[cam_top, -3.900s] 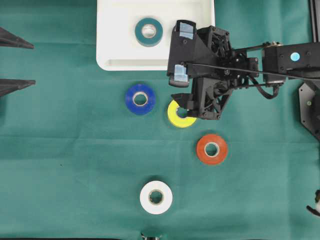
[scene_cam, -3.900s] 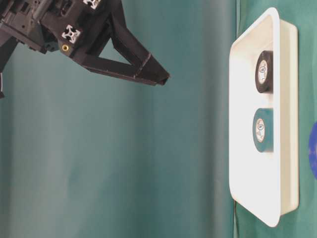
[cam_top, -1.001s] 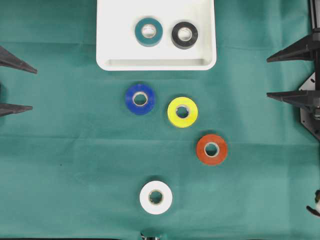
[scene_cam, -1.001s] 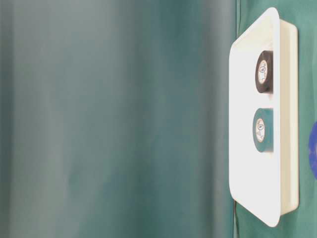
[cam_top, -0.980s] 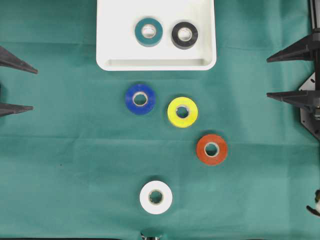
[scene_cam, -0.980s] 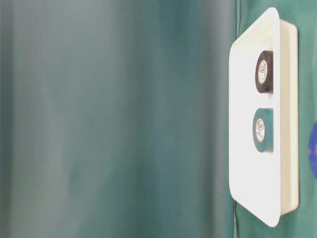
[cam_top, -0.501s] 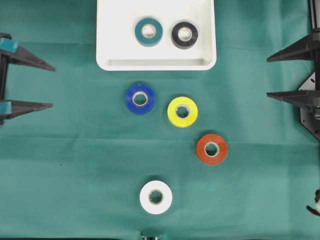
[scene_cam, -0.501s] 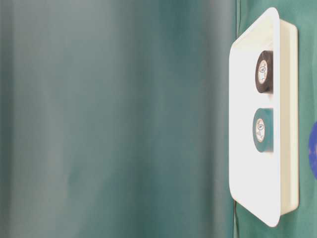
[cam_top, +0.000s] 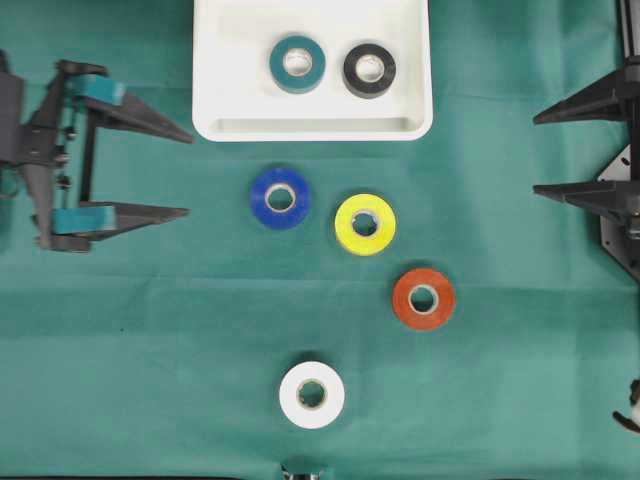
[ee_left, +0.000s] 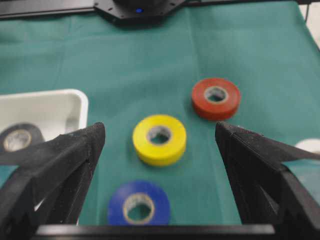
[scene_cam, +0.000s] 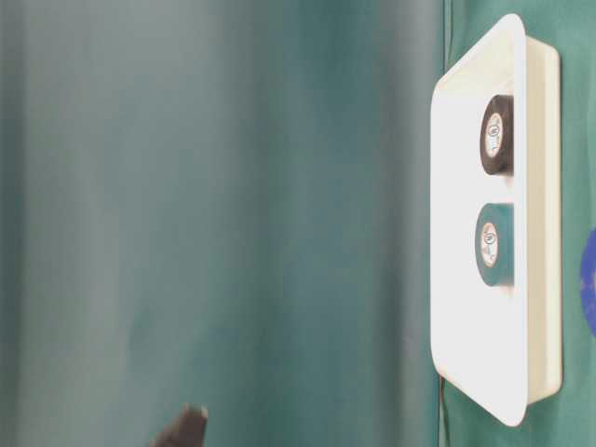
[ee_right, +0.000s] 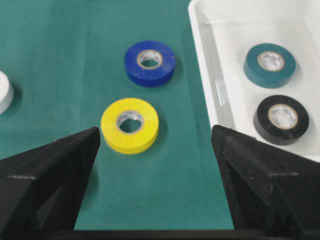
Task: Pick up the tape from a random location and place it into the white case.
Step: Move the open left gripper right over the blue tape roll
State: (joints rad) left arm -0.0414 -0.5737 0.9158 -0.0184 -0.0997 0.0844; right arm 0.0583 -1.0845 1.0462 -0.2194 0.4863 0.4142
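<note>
Overhead exterior view: the white case [cam_top: 312, 128] lies at the top centre of the table [cam_top: 150, 350], which is covered with a green cloth. Inside the case, a teal tape roll [cam_top: 298, 64] and a black tape roll [cam_top: 369, 70] lie flat side by side, apart from each other.

Four more rolls lie flat on the cloth below the case, none touching another:
- blue tape roll [cam_top: 280, 198], nearest the case;
- yellow tape roll [cam_top: 365, 224], just to the right of the blue one;
- orange-red tape roll [cam_top: 423, 298], lower and further right;
- white tape roll [cam_top: 312, 394], near the bottom edge.

The left gripper [cam_top: 185, 172] is at the left side, level with the blue roll and well apart from it. Its jaws stand wide apart, tips pointing right, and hold nothing. The right gripper [cam_top: 537, 153] is at the right edge, jaws likewise spread wide and empty, tips pointing left.

Left wrist view: the blue, yellow and orange-red rolls appear between the two spread fingers [ee_left: 60, 165], with a corner of the case and the black roll at the left.

Right wrist view: the yellow and blue rolls lie ahead on the cloth, and the teal and black rolls sit in the case at the right.

Table-level view: a dark finger tip [scene_cam: 183, 430] enters at the bottom edge.
</note>
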